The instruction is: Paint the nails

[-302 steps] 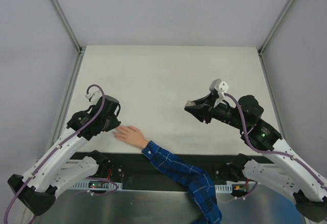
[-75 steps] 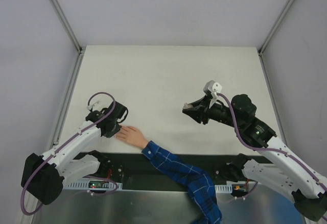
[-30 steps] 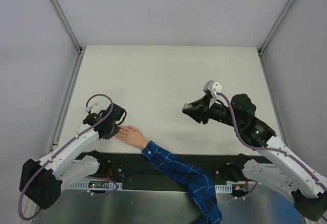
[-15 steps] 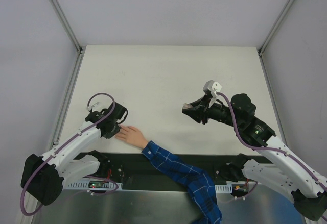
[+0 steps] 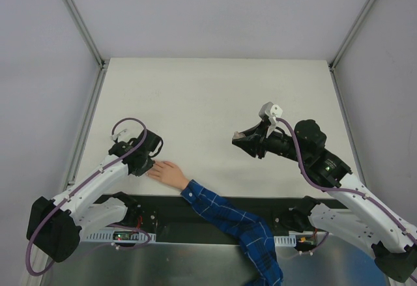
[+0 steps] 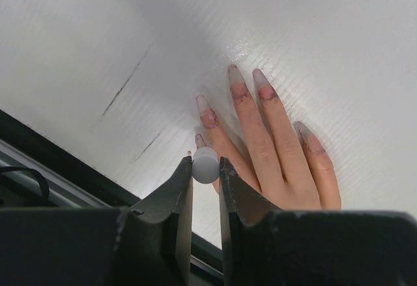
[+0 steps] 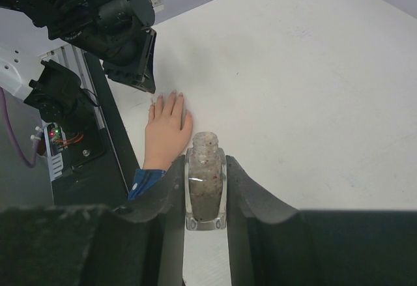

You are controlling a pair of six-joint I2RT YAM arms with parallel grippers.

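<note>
Five nails in view, flat on the bench, on the hand just under the left gripper. Its fingers are clamped narrow on the white brush cap; bristles hidden. Right gripper pinches the open bottle upright, well apart from the hand. Suggest: descend slowly onto the nearest nail, light contact, stroke cuticle to tip, avoid skin. Polish on the nails looks patchy.
</note>
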